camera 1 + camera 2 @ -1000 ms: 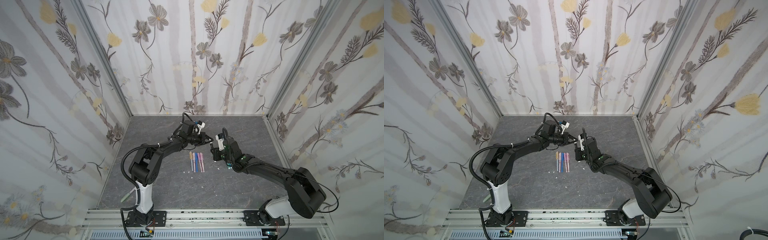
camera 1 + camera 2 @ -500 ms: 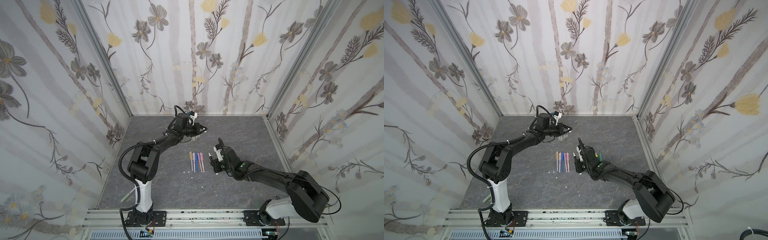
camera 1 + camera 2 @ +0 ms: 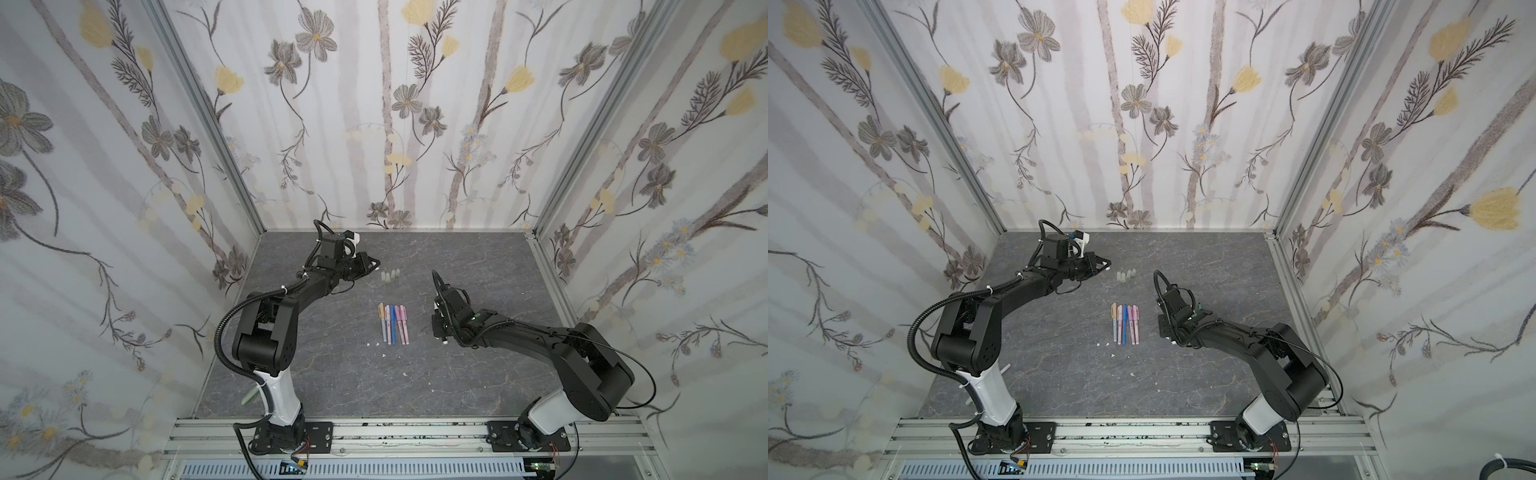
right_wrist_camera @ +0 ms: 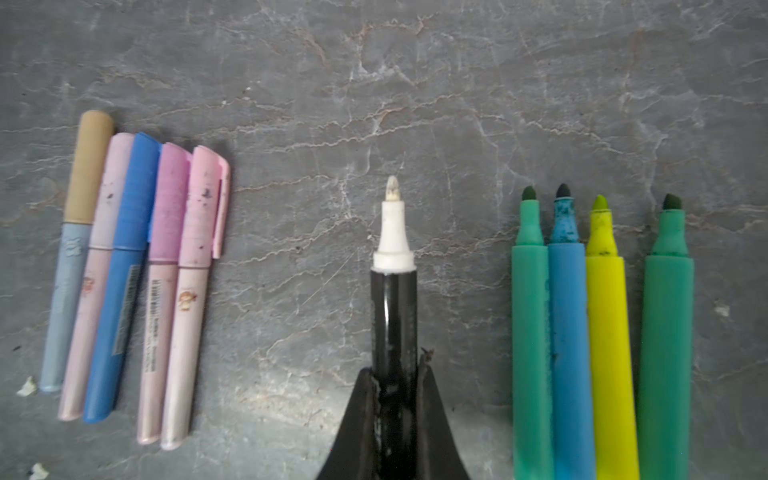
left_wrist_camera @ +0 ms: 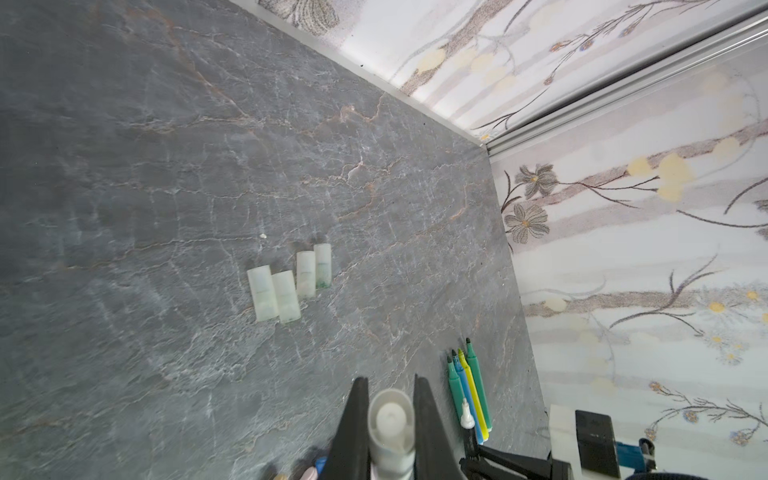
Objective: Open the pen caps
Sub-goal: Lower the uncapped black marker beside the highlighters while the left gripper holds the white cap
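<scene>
2 high top views facing down, wrist views close over tabletop (image 5: pixel 124 166)

Soft, even white light with faint shadows; both wrist views blur near the lens.

Table (image 3: pixel 332 374): grey, marble-veined. Walls (image 3: pixel 374 104): pale floral wallpaper on three sides. White specks (image 3: pixel 382 355): few, scattered on the table.

My left arm (image 3: pixel 307 286) stretches back, left fingers (image 5: pixel 353 424) pinching a white cylindrical plastic cap (image 5: pixel 390 415); my right arm (image 3: pixel 519 332) folds inward, right fingers (image 4: pixel 361 415) clamping a black white-tipped marker (image 4: pixel 392 316).
</scene>
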Robot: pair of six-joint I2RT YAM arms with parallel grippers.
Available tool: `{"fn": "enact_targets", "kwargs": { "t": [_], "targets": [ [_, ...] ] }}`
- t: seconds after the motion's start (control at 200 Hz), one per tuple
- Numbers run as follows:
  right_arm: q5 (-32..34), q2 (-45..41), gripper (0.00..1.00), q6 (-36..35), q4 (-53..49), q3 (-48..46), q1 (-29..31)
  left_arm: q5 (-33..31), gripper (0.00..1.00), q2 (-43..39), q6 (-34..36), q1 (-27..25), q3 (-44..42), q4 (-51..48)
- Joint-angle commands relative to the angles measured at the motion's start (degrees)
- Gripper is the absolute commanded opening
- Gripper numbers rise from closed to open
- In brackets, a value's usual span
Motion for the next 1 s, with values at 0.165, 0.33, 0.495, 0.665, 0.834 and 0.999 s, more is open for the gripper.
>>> {"fn": "enact_targets", "kwargs": {
  "t": [0.165,0.33,0.495,0.665,0.834,0.999],
  "targets": [
    [6.76,6.62,0.0,-1.29,-3.83,4.32,-0.83,0.12,0.0,-0.82,1.6,1.22,-2.83,1.17],
    [8.46,7.7,0.0,-1.64,-4.33,5.24,-0.82,0.58,0.0,-0.66,1.5,1.76,-3.21,1.6],
    [9.47,7.89,0.03,-1.89,-4.98,5.75,-0.91,0.61,0.0,-0.25,1.62,1.96,-3.39,1.77],
    [10.09,8.53,0.06,-2.27,-5.63,6.73,-1.05,0.91,0.0,0.12,1.49,1.94,-3.76,2.14],
    [11.06,8.93,0.11,-2.6,-6.52,7.79,-1.04,1.11,0.0,0.37,1.67,1.94,-3.91,2.23],
    [11.57,9.21,0.13,-2.79,-6.94,8.3,-1.02,1.23,0.0,0.97,1.84,1.94,-3.91,2.15]
  ]
}}
